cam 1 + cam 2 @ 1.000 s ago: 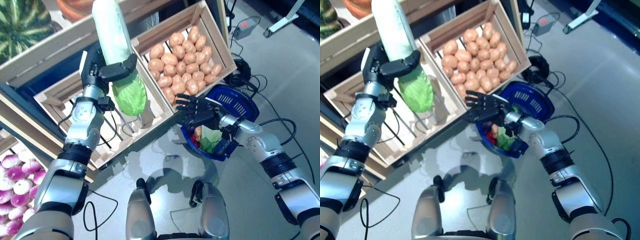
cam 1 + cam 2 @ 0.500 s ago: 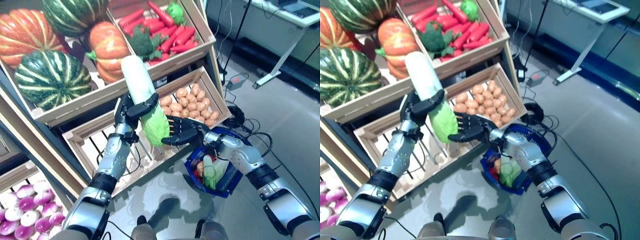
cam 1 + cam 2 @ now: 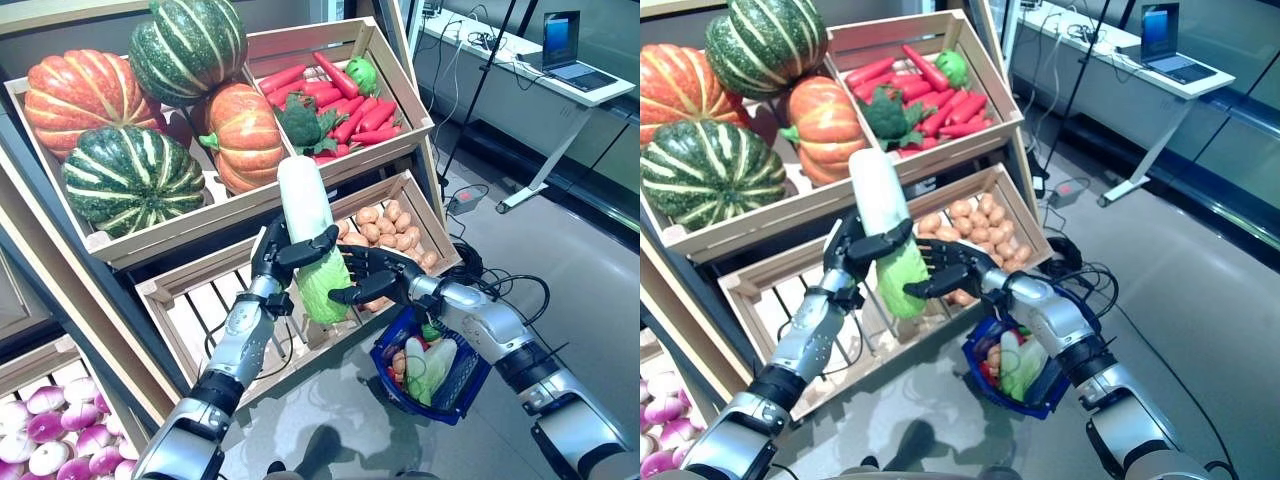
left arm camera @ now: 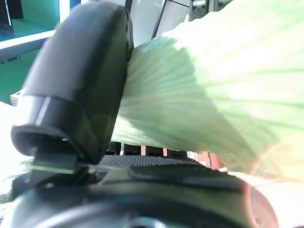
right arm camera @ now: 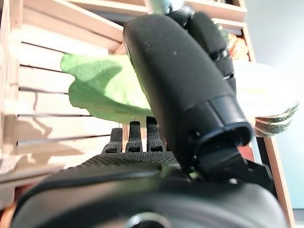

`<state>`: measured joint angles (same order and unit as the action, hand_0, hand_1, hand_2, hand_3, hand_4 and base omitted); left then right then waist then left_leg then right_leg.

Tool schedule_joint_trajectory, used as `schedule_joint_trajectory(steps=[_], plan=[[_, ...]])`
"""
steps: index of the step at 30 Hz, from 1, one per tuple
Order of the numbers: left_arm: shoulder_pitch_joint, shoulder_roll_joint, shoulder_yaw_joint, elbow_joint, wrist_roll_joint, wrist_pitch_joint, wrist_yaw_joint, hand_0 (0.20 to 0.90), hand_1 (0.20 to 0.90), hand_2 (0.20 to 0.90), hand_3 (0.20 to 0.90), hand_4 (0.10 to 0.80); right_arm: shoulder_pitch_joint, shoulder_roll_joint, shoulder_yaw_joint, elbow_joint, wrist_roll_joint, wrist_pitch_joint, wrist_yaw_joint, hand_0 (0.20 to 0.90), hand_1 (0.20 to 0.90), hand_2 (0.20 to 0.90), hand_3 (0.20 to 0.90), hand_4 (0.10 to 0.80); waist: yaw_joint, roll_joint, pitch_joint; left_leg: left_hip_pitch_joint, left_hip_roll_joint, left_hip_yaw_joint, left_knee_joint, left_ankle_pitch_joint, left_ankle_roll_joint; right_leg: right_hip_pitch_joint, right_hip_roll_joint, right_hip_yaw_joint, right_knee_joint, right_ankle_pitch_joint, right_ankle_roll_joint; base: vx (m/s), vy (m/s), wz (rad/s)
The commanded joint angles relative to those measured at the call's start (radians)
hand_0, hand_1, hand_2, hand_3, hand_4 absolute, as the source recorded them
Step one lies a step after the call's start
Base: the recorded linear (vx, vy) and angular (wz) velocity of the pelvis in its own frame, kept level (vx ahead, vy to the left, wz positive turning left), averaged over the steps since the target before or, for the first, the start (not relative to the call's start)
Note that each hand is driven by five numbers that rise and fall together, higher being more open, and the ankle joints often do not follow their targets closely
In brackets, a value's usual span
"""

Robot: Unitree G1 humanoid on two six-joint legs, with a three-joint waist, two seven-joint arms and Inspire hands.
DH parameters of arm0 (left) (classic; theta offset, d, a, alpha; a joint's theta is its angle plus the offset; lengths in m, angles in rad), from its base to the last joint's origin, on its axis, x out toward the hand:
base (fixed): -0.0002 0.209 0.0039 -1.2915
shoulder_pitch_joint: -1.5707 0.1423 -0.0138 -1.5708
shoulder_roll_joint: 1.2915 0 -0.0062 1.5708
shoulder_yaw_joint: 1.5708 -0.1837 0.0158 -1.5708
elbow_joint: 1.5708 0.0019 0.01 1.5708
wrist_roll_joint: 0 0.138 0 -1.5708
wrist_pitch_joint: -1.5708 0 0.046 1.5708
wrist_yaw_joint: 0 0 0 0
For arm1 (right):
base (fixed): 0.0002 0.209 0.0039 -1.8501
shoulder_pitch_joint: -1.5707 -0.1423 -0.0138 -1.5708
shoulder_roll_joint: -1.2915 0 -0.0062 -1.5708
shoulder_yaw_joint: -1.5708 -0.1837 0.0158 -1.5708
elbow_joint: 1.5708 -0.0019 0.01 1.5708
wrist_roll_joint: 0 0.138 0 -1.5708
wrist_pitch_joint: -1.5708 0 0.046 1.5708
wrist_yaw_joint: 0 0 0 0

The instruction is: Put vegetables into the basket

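Note:
My left hand (image 3: 278, 256) is shut on a long cabbage (image 3: 304, 204) with a white stalk and a green leafy lower end, and holds it upright in front of the stand's lower slatted crate (image 3: 205, 305). Its leaf shows against my thumb in the left wrist view (image 4: 213, 85). My right hand (image 3: 366, 279) is open, its fingers straight beside the cabbage's green end (image 5: 102, 88). The blue basket (image 3: 463, 378) stands on the floor under my right forearm. In it lie a pale green cabbage (image 3: 432, 364) and small orange and red vegetables.
The wooden stand (image 3: 120, 245) with its crates and shelves rises to the left and behind. A potato crate (image 3: 400, 215) is right behind my right hand. A white desk (image 3: 520, 80) with a laptop stands at the far right. Cables lie on the grey floor (image 3: 560, 250).
The camera has tilted up, so the whole picture shifted. My right hand rose from over the basket to the cabbage's green end. My left hand still holds the cabbage.

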<state>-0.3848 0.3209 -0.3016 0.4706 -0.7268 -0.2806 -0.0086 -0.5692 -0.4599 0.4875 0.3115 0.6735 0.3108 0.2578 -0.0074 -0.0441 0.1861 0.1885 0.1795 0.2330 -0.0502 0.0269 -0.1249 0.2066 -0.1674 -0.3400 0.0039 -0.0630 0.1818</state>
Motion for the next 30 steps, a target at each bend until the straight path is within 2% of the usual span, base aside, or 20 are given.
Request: schedule_joint_trajectory(steps=[1,11,17,21,26,30], plan=[[-0.100,-0.073,-0.098,-0.154,-0.019,-0.147,-0.065,0.300,0.300,0.300,0.300,0.400,-0.081,0.090,-0.015,0.007,0.041,-0.046,-0.082,0.900,0.900,0.900,0.900,0.800,0.027,-0.010,-0.091,0.000,-0.004,-0.002,-0.018,0.001,0.019,-0.021,-0.004,0.000,0.037,0.027,-0.067,0.000,0.000,0.00],[-0.117,-0.112,-0.164,-0.208,-0.131,-0.092,-0.168,0.300,0.300,0.300,0.300,0.400,-0.124,0.168,-0.027,0.206,0.236,-0.008,-0.105,0.900,0.900,0.900,0.900,0.800,0.055,-0.007,-0.097,0.015,-0.009,-0.024,-0.032,-0.006,0.018,0.008,-0.005,-0.020,0.012,0.036,-0.069,0.003,-0.003,0.01],[-0.111,-0.118,-0.200,-0.228,-0.166,-0.040,-0.211,0.300,0.300,0.300,0.300,0.400,-0.128,0.215,-0.066,0.281,0.384,0.010,-0.063,0.900,0.900,0.900,0.900,0.800,0.066,-0.001,-0.104,0.017,-0.013,-0.035,-0.036,-0.007,0.018,0.017,-0.005,-0.029,0.003,0.040,-0.069,-0.004,0.000,0.13],[-0.094,-0.127,-0.216,-0.222,-0.226,-0.006,-0.270,0.300,0.300,0.300,0.300,0.400,-0.112,0.255,-0.090,0.322,0.511,0.068,0.027,0.900,0.900,0.900,0.900,0.800,0.072,0.003,-0.108,0.018,-0.015,-0.040,-0.037,-0.009,0.019,0.024,-0.004,-0.035,-0.002,0.041,-0.070,-0.003,0.002,0.01],[-0.059,-0.124,-0.225,-0.228,-0.253,0.022,-0.318,0.300,0.300,0.300,0.300,0.400,-0.079,0.263,-0.101,0.280,0.580,0.044,0.162,0.900,0.900,0.900,0.900,0.800,0.074,0.006,-0.115,0.014,-0.017,-0.044,-0.037,-0.010,0.017,0.028,-0.003,-0.038,-0.011,0.045,-0.068,0.000,0.000,0.00],[-0.035,-0.122,-0.217,-0.223,-0.360,0.124,-0.405,0.300,0.300,0.300,0.300,0.400,-0.078,0.237,-0.112,0.215,0.593,0.023,0.304,0.900,0.900,0.900,0.900,0.800,0.072,0.006,-0.115,0.008,-0.019,-0.047,-0.037,-0.010,0.016,0.021,-0.004,-0.040,-0.010,0.048,-0.066,-0.017,0.000,0.03]])
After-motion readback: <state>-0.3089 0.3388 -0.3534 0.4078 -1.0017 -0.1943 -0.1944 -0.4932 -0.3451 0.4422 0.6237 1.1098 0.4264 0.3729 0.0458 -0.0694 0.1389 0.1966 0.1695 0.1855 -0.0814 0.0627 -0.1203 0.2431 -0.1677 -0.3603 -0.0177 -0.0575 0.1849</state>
